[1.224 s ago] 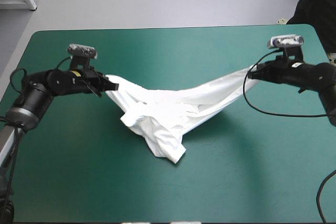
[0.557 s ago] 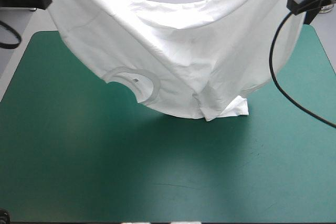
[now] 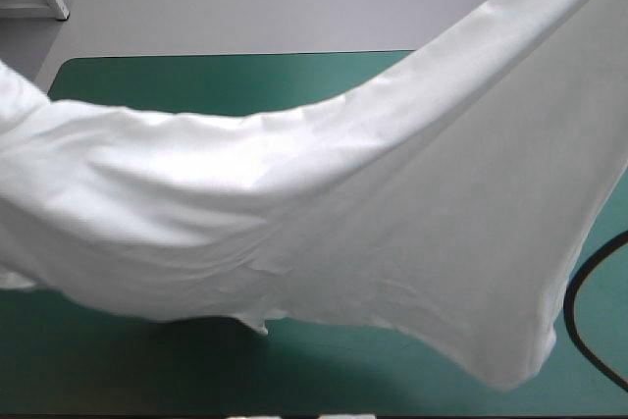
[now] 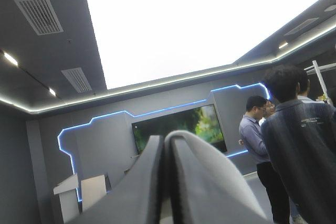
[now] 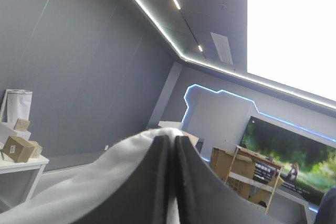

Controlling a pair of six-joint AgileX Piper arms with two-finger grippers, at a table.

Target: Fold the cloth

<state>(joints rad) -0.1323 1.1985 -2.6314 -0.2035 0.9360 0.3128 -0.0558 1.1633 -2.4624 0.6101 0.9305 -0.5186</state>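
1. While the high camera looks down, the T-shirt (image 3: 324,233) hangs right up close to it. It is a broad white sheet stretched side to side in the air, covering most of the table (image 3: 196,80).
2. Nearest of all, a strip of the teal-green cover (image 3: 147,370) peeks out under the sagging hem. One rounded corner droops lowest at the near right, and I can't tell whether it touches the cover.
3. Over to the left gripper (image 4: 167,142): black fingers (image 4: 142,192) are pressed into one pointed arch, with pale cloth pinched in the seam and draped over one finger. It's clamped on the T-shirt.
4. The right gripper (image 5: 170,141) shows the same picture: fingers all but meeting, white fabric spilling off one side, the T-shirt gripped there too.
5. Mid-table, the cloth dips in a shallow, softly wrinkled curve, then climbs steeply toward the right and out of view.
6. Farthest off, the table's far edge shows above the sag.
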